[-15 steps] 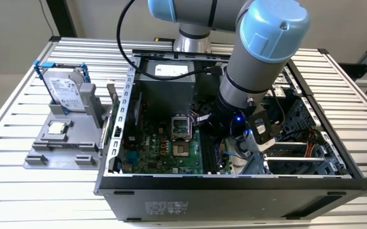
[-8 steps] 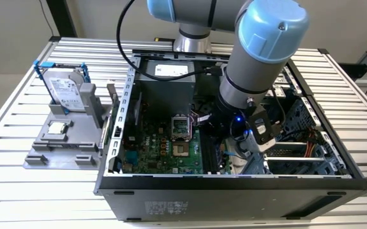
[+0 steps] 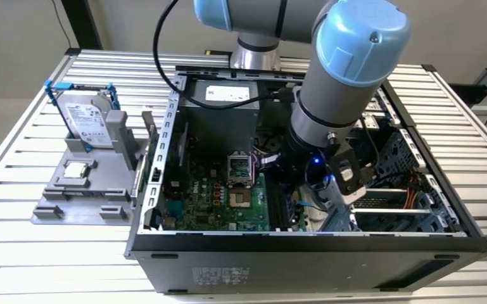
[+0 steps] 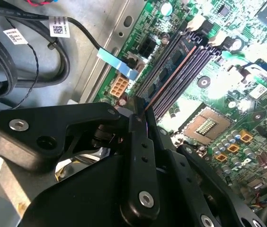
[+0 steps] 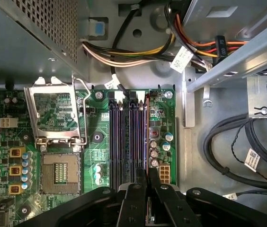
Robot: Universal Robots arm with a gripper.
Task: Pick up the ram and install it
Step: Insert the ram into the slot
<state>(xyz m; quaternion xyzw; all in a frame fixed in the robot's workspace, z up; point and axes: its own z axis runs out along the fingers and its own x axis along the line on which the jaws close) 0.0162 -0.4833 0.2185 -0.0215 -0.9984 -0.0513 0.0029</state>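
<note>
My gripper (image 3: 313, 172) is down inside the open computer case (image 3: 154, 183), over the motherboard's memory slots (image 5: 124, 137). Its black fingers (image 4: 136, 137) are shut on the ram (image 4: 171, 75), which I see edge-on as a thin brown line running from the fingertips along the dark slots (image 4: 181, 71). In the first wrist view the ram (image 5: 146, 137) lines up with the outermost slot, beside a row of capacitors, with my gripper (image 5: 146, 184) at its near end. I cannot tell whether the ram is seated in the slot.
The open processor socket (image 5: 57, 177) with its raised metal frame (image 5: 55, 113) lies beside the slots. Cable bundles (image 5: 247, 137) and a drive bay wall (image 5: 228, 61) crowd the other side. Outside the case, a grey stand holds a hard drive (image 3: 87, 120) and a processor chip (image 3: 76, 170).
</note>
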